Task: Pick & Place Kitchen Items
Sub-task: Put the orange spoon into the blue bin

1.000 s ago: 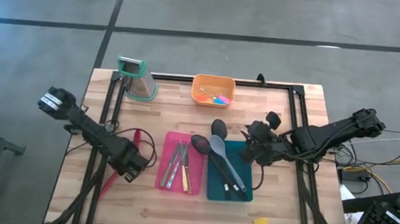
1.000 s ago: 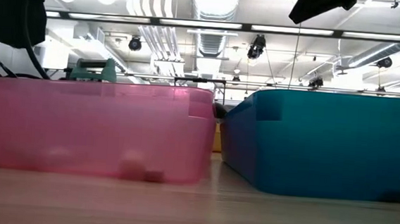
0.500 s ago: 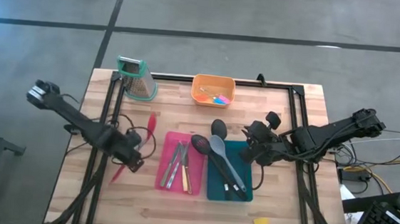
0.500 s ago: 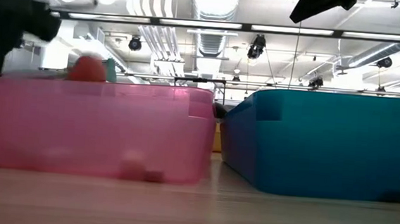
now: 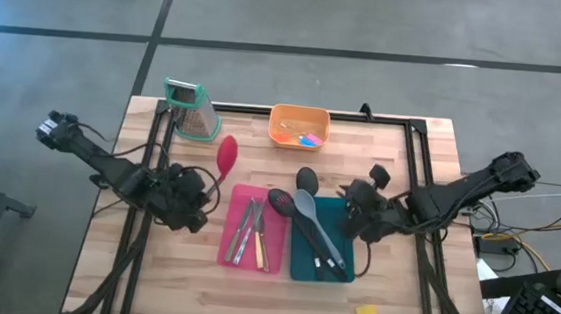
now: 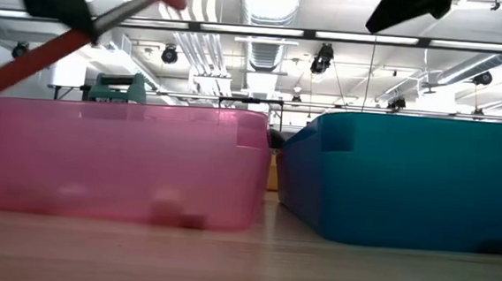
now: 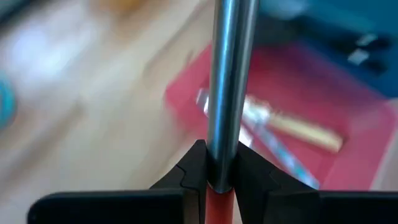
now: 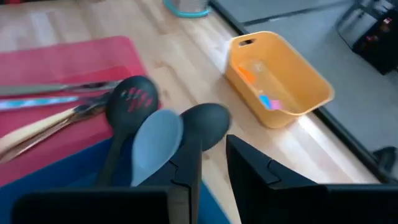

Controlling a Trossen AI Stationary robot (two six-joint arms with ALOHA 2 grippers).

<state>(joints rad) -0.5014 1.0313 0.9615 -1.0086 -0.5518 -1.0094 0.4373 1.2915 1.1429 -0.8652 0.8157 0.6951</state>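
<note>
Beside the pink bin, the left gripper — clamped on the red spoon — pointed its bowl toward the grater, teal bin beyond.

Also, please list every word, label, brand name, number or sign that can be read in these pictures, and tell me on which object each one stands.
No readable text in any view.
Pink bin, teal bin, orange bin: plain, no labels.
Box grater, red spoon, knives: no visible markings.

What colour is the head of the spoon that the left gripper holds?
Red. The spoon shows best in the high view, shut in the left gripper.
</note>
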